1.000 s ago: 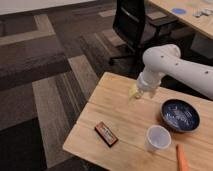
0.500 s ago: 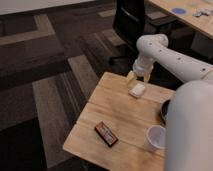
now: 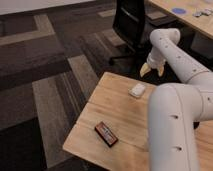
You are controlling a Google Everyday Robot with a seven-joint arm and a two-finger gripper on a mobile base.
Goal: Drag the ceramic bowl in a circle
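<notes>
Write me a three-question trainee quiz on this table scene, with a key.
1. True or false: the hand touches the white object.
2. Which lies nearest the table's near-left corner? A) the dark packet B) the white object C) the hand
3. Fill in: the hand is ___ (open or shut).

Key:
1. False: the hand hangs above the table's far edge, apart from the white object.
2. A.
3. Open, with nothing between the fingers.
</notes>
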